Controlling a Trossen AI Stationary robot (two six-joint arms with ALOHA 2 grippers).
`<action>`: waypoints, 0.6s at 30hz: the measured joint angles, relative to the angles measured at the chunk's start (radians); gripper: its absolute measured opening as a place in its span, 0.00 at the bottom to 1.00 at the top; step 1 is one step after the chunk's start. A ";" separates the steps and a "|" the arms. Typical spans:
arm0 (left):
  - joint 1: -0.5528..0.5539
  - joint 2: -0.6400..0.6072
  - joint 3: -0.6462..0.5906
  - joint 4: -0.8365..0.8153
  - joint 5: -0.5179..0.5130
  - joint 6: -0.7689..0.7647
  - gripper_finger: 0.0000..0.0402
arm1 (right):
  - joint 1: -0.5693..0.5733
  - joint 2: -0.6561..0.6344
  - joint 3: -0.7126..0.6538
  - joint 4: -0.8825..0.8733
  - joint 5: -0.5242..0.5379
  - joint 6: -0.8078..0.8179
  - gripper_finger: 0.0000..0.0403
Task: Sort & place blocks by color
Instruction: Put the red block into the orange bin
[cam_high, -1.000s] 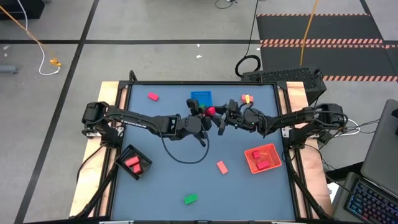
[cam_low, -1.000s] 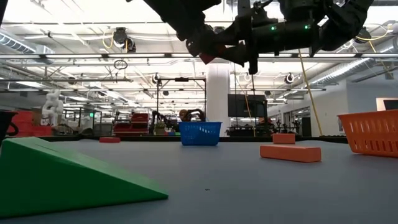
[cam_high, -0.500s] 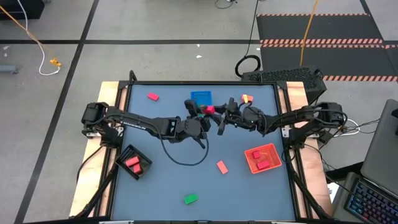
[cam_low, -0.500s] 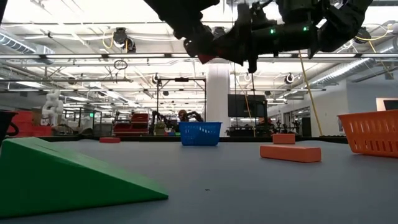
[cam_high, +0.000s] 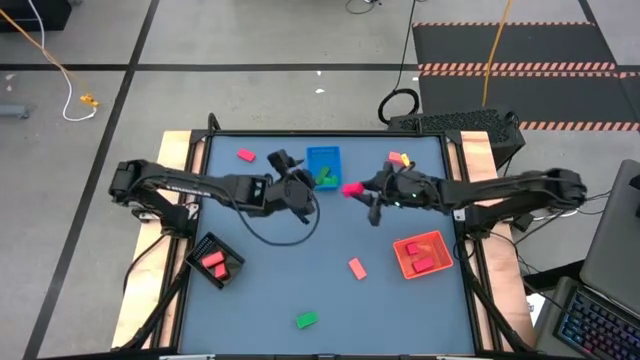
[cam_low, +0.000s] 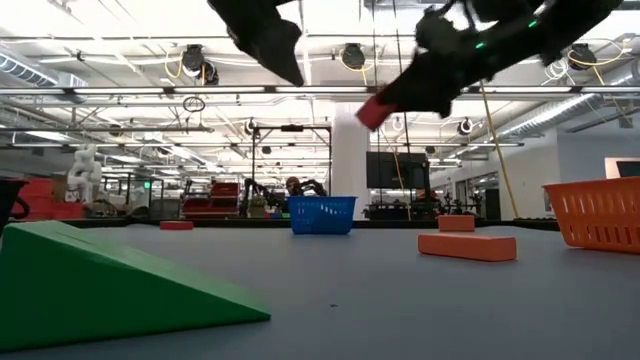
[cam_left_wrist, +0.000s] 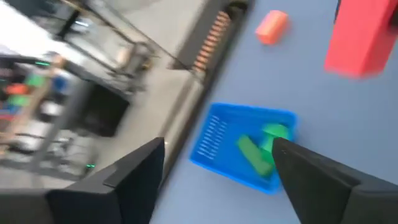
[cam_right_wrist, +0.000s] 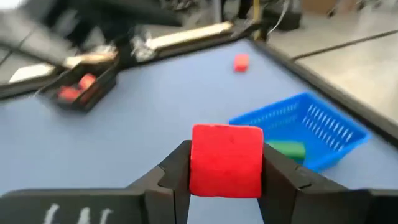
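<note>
Green blocks (cam_left_wrist: 258, 149) in the blue tray (cam_left_wrist: 214, 140) show from the wrists and from above.

Grey concrete floor (cam_high: 250, 40), hazard-striped mat (cam_high: 510, 45)

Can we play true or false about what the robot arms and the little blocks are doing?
1. The right gripper is holding a red block. True.
2. The blue tray has nothing in it. False: green blocks lie inside it.
3. The left gripper is open and holds nothing. True.
4. The green wedge block is inside the black tray. False: it lies on the table near the front edge, and the black tray holds red blocks.
5. The held block is resting on the table. False: the low view shows it up in the air.
</note>
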 joint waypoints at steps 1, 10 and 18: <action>0.011 -0.010 -0.006 -0.006 0.047 -0.001 0.71 | 0.013 -0.035 0.000 -0.056 -0.001 0.000 0.30; 0.106 -0.042 -0.079 0.122 0.331 0.047 0.55 | 0.086 -0.363 0.000 -0.445 -0.052 0.165 0.30; 0.189 -0.069 -0.239 0.380 0.542 0.062 0.53 | 0.133 -0.443 0.000 -0.731 -0.068 0.333 0.30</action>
